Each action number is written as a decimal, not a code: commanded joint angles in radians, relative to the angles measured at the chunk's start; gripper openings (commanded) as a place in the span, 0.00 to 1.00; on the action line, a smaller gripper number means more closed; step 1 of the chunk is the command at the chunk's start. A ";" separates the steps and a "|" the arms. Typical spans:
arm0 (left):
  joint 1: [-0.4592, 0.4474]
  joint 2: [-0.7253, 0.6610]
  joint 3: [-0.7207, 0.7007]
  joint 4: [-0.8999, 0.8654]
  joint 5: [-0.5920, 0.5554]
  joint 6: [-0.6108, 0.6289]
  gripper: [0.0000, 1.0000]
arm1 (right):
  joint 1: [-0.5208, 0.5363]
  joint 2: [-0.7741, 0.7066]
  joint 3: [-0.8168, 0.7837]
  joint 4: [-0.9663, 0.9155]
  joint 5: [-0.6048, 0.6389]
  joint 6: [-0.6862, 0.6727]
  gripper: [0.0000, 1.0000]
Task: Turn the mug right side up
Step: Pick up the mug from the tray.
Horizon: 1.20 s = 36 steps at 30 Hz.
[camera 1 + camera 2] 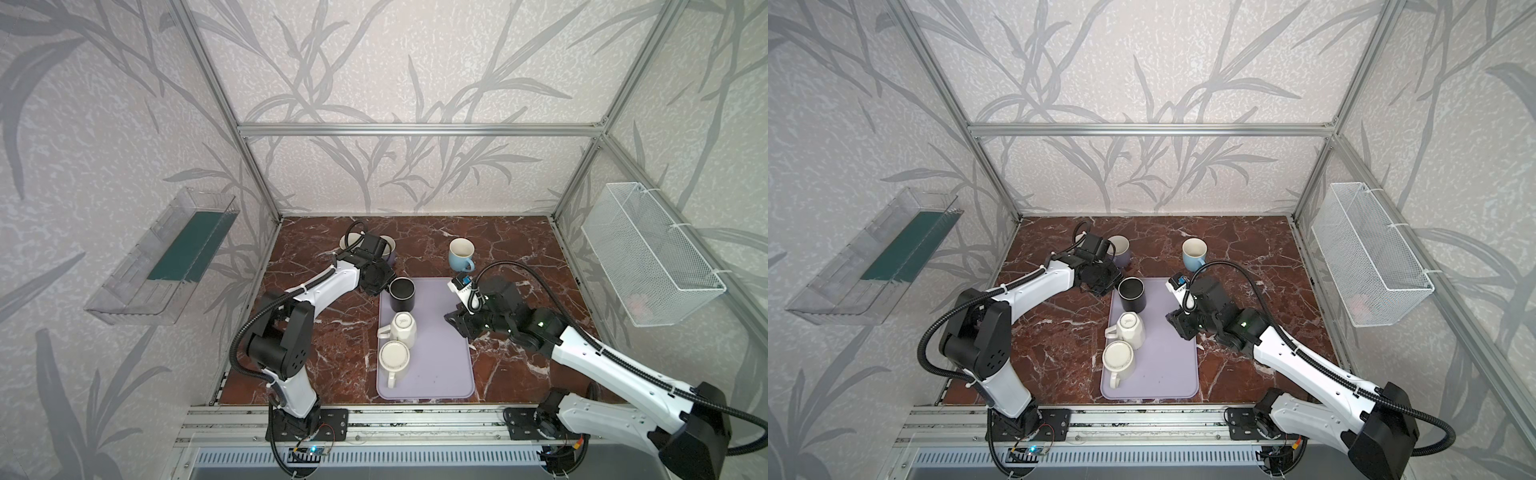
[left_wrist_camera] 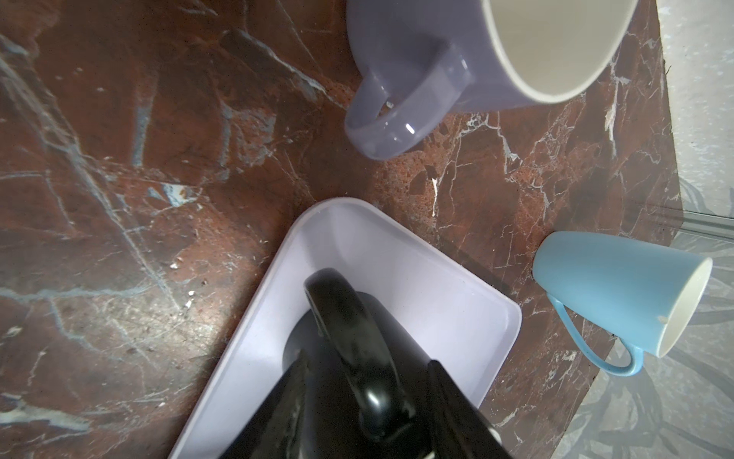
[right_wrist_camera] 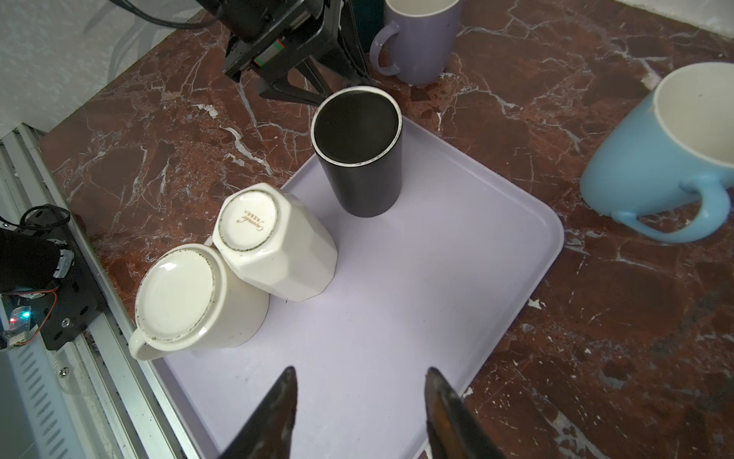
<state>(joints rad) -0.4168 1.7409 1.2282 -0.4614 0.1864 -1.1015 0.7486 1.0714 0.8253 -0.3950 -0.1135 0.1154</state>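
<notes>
The black mug stands upside down at the far left corner of the lilac tray, its flat base up. Its handle points at my left gripper, whose two fingers straddle the handle with narrow dark gaps either side; it looks open. My right gripper hovers over the tray's right side, open, with nothing between its fingers.
Two white mugs stand upside down on the tray's left side, touching each other. A blue mug and a purple mug stand upright on the marble behind the tray. A wire basket hangs on the right wall.
</notes>
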 commanded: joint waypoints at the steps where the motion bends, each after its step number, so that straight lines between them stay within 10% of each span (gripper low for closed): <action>1: -0.010 0.025 0.042 -0.009 0.002 -0.008 0.44 | -0.005 -0.024 -0.011 -0.011 0.000 -0.001 0.51; 13: -0.040 0.076 0.113 -0.079 0.002 0.072 0.31 | -0.028 -0.054 -0.026 -0.023 0.002 -0.005 0.51; 36: -0.053 0.237 0.388 -0.405 -0.092 0.312 0.35 | -0.063 -0.082 -0.056 -0.016 -0.016 -0.011 0.51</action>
<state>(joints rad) -0.4595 1.9560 1.5692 -0.7799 0.1493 -0.8284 0.6926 1.0107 0.7868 -0.4042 -0.1146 0.1150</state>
